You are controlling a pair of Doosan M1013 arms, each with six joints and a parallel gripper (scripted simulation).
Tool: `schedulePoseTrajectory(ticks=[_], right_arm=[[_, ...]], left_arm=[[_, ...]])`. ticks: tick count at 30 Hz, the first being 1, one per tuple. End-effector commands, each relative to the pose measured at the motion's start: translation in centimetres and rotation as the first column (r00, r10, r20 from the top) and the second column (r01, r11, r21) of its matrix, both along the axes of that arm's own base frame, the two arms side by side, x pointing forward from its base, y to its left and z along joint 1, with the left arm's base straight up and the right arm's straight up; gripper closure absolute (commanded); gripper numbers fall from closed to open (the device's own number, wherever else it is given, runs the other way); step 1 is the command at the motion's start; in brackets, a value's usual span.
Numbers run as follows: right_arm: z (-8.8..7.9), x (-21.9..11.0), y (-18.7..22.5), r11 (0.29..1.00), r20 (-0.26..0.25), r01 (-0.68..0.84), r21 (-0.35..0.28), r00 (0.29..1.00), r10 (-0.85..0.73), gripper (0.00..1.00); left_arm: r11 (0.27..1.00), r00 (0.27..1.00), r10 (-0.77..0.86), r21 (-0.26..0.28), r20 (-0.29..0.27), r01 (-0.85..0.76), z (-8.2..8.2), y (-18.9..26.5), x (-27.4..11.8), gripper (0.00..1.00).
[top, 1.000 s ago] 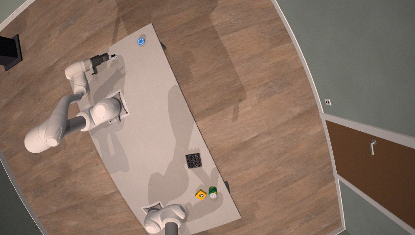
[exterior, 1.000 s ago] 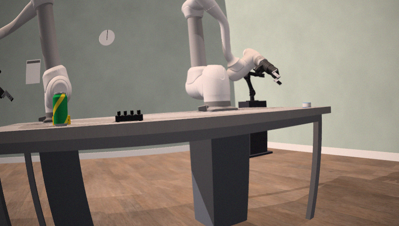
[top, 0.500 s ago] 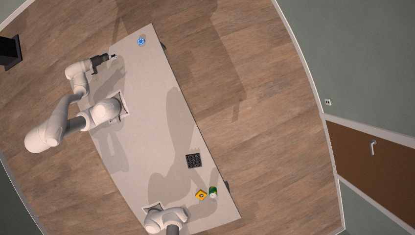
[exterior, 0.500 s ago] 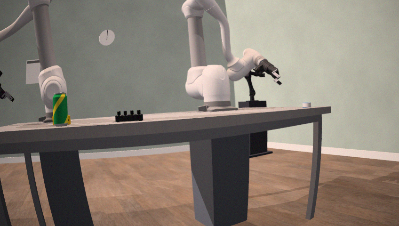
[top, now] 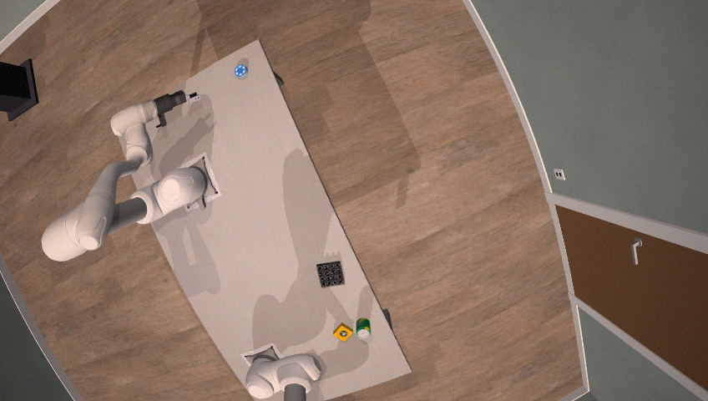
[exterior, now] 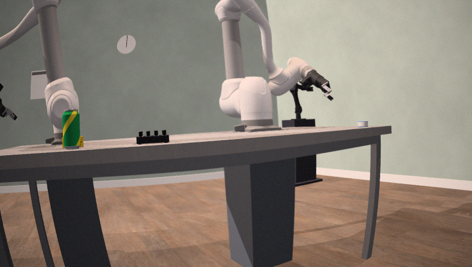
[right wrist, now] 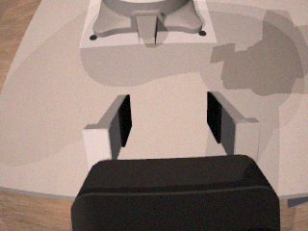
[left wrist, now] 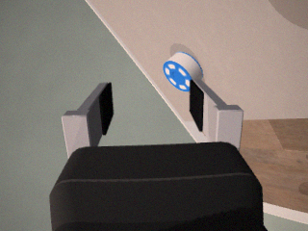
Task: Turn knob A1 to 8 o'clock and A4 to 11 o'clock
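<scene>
Top view: knob box [top: 330,274] [exterior: 152,138] sits flat on the desk [top: 248,198] [exterior: 198,142] [left wrist: 250,72] [right wrist: 168,91], near its long edge. Neither arm is on it. Left gripper [top: 196,97] [exterior: 327,92] [left wrist: 151,107]: fingers spread, nothing between, well apart from the box. Right gripper [exterior: 10,114] [right wrist: 169,119]: fingers spread, nothing between, also away from the box; out of frame in top view, seen at the edge of exterior.

Step, my read: approach stage, no knob gripped. Next move calls for bringing one gripper, likely the right, over A1 or A4, lining up the spread fingers with that knob's grip, lowering without brushing neighbours, then closing and twisting. Socket side and pointer marks too small to read, so can't say which row is A or whether either target is set.

Counts: 1 knob box, 16 knobs in 4 rows of 4, 2 arms, 1 green can [top: 363,328] [exterior: 70,128], 1 yellow block [top: 337,331] [exterior: 81,141], 1 blue-and-white disc [top: 240,71] [exterior: 362,123] [left wrist: 178,74]. Can and block are near the box, side by side; disc is well apart from it, toward the desk's far end.
</scene>
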State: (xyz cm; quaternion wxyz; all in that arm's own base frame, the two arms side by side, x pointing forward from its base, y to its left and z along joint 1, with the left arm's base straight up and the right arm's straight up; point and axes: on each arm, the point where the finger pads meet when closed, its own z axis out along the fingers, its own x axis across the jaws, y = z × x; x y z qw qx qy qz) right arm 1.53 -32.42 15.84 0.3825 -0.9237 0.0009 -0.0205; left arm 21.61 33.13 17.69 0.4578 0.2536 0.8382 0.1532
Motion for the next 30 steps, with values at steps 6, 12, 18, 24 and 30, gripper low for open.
schedulePoseTrajectory(ticks=[6, 12, 18, 24, 30], right_arm=[[0.0, 0.0, 0.0, 1.0, 0.0, 0.0, -0.001, 1.0, 0.0, 0.0], [0.0, 0.0, 0.0, 1.0, 0.0, 0.0, -0.001, 1.0, 0.0, 0.0], [0.0, 0.0, 0.0, 1.0, 0.0, 0.0, -0.001, 1.0, 0.0, 0.0], [0.0, 0.0, 0.0, 1.0, 0.0, 0.0, -0.001, 1.0, 0.0, 0.0], [0.0, 0.0, 0.0, 1.0, 0.0, 0.0, -0.001, 1.0, 0.0, 0.0]], left_arm=[[1.0, 1.0, -0.008, -0.001, -0.002, 0.008, 0.1, 0.0, 0.2, 0.0], [0.998, 0.998, -0.053, -0.017, -0.017, 0.053, 0.3, -0.4, 1.2, 0.0], [0.986, 0.986, -0.159, -0.054, -0.057, 0.156, 0.9, -1.3, 3.6, 0.0], [0.963, 0.959, -0.263, -0.092, -0.102, 0.254, 1.4, -2.3, 6.1, 0.0], [0.898, 0.878, -0.436, -0.157, -0.199, 0.411, 2.5, -4.5, 10.5, 0.0]])
